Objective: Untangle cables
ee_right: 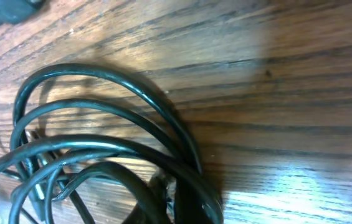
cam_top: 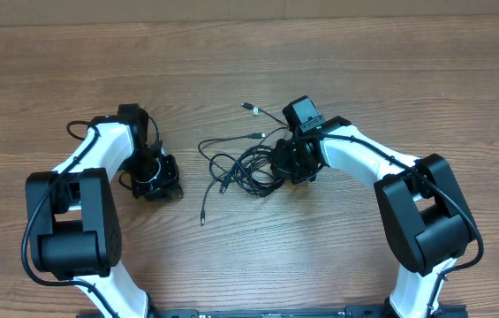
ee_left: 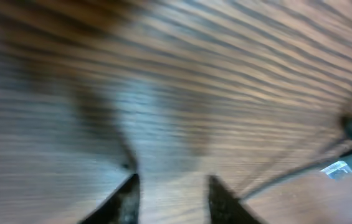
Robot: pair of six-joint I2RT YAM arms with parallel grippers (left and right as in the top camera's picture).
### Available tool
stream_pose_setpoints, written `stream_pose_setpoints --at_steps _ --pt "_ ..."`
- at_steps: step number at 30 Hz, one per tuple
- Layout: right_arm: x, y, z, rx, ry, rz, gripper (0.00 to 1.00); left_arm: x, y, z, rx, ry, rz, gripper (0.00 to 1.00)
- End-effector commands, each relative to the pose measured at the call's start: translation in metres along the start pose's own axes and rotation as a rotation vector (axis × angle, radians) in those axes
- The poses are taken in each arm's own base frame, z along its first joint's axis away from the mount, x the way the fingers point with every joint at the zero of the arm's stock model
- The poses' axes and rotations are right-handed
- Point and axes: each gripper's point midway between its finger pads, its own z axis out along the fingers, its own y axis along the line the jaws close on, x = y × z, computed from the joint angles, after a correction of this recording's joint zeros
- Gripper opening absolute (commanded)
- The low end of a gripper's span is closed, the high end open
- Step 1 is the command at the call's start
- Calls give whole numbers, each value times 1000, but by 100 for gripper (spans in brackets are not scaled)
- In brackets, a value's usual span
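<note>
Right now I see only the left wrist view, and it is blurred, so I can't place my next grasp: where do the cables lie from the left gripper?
Observer: The cables lie in one tangled heap on the table, to the right of the left gripper and apart from it.
Operator: Where is the right arm?
Observer: The right gripper is shut at the heap's right edge; whether it pinches a strand I cannot tell.
Operator: Any free end?
Observer: One plug end trails out of the heap towards the robot's base.
</note>
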Motion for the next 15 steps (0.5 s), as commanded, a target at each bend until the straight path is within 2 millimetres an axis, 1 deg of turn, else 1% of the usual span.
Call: stream_pose_setpoints --at_steps 1,2,3,4,5,6,7,8,10,11,12,14,15 --pt "-2 -22 8 55 7 -8 4 -4 6 -11 -72 -43 10 49" --pt "1 -14 5 11 38 -54 4 -3 5 -13 -74 -36 21 52" --pt "4 -6 0 -39 68 -99 6 -3 4 -19 -75 -29 31 55" --pt "6 5 -8 -100 98 -137 9 -3 2 -24 -76 -27 31 56" --pt "9 17 -19 -171 126 -180 14 -4 -2 -32 -68 -28 33 57" --pt "10 28 -31 -238 147 -210 23 -6 -8 -40 -53 -31 40 57" --pt "10 36 -42 -287 159 -231 40 -8 -15 -49 -27 -36 54 58" --pt "10 44 -55 -345 171 -256 54 -10 -24 -59 7 -43 78 58" --pt "8 55 -77 -426 184 -283 83 -13 -47 -79 102 -57 142 59" --pt "8 56 -82 -442 188 -287 95 -13 -58 -86 148 -62 174 61" --pt "7 56 -87 -457 191 -286 99 -12 -73 -95 211 -68 212 63" --pt "4 49 -90 -453 194 -269 100 -10 -96 -106 310 -73 262 65" --pt "3 45 -89 -442 194 -258 100 -8 -104 -107 336 -72 277 65"
